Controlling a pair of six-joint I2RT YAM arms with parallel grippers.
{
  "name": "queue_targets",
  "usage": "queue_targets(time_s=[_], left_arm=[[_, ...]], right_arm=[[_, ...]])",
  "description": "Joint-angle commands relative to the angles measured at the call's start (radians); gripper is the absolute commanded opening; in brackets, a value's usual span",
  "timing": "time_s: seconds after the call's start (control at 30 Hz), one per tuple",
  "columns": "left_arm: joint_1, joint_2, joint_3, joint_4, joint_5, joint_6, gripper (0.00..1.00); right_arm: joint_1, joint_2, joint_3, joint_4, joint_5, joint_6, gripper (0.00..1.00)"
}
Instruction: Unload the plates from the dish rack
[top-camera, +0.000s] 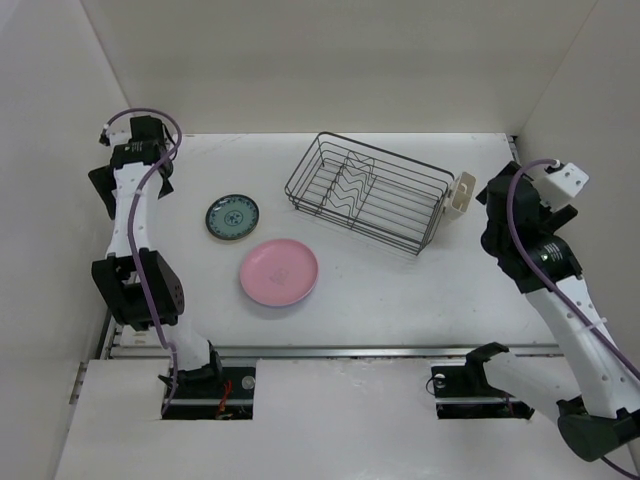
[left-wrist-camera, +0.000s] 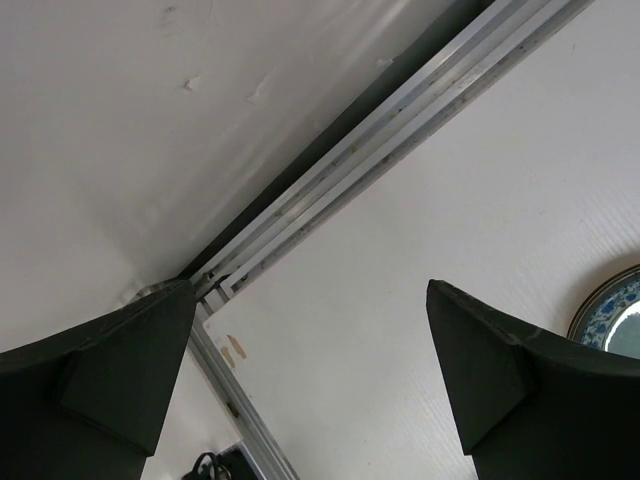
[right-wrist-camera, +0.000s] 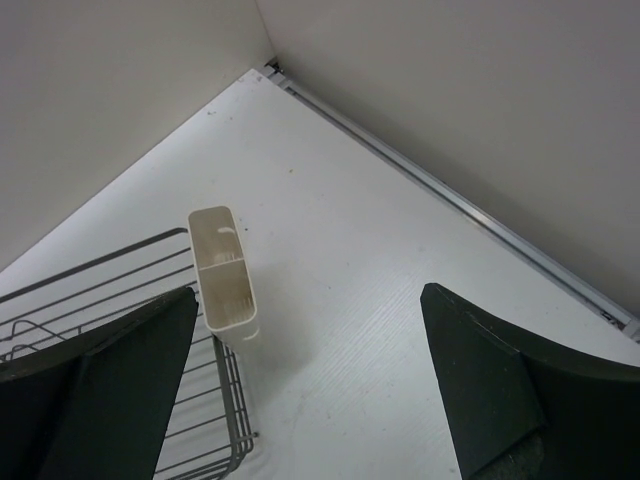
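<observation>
The dish rack (top-camera: 368, 192) stands at the back centre and holds no plates; its corner also shows in the right wrist view (right-wrist-camera: 70, 300). The pink plate (top-camera: 279, 272) lies flat on the table in front of the rack. The smaller teal-patterned plate (top-camera: 232, 217) lies face up to its left, and its rim shows in the left wrist view (left-wrist-camera: 610, 312). The lavender and blue plates are out of view. My left gripper (top-camera: 133, 180) (left-wrist-camera: 310, 300) is open and empty at the far left. My right gripper (top-camera: 492, 218) (right-wrist-camera: 310, 295) is open and empty, right of the rack.
A cream cup (top-camera: 462, 192) (right-wrist-camera: 225, 275) is clipped to the rack's right end. White walls close in the table on the left, back and right. A metal rail (left-wrist-camera: 400, 120) runs along the table's edge by the left wall.
</observation>
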Motion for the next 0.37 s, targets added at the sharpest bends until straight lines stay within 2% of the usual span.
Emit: queue_targets(time_s=[0.0,0.33], left_arm=[[0.001,-0.058,-0.005,-0.007,0.015,0.0,1.0],[0.001,-0.086,-0.024,0.014,0.015,0.009,1.0]], right_arm=[[0.009,-0.003,0.023,-0.04,-0.011,0.029,0.99],[0.009,-0.012,0.023,-0.058,-0.02,0.049,0.99]])
